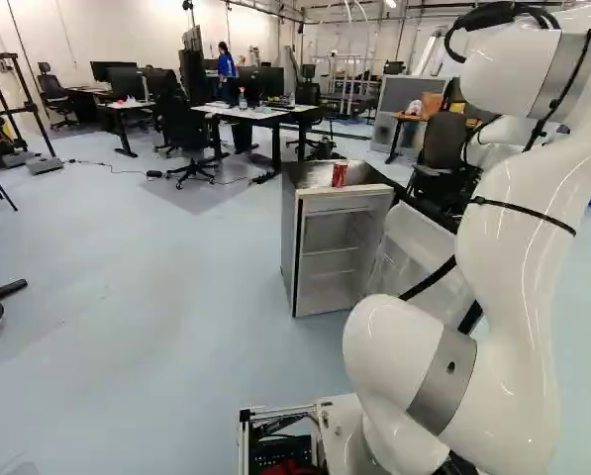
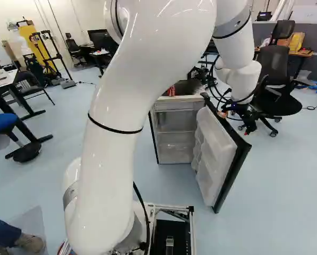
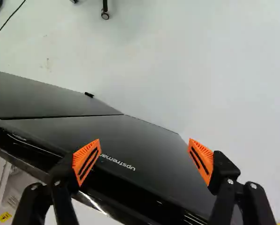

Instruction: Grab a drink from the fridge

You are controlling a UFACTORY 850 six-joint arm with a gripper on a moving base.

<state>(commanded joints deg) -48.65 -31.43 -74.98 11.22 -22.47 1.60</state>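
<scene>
In the right base view, the arm hid the top left corner of the fridge (image 2: 175, 133); its shelves were hard to make out. The red can (image 2: 172, 91) stood on top. At four o'clock from the fridge hung its open door (image 2: 216, 154); at three, the claw (image 2: 234, 122), its fingers wide apart by the door's dark outer face, contact unclear.
</scene>
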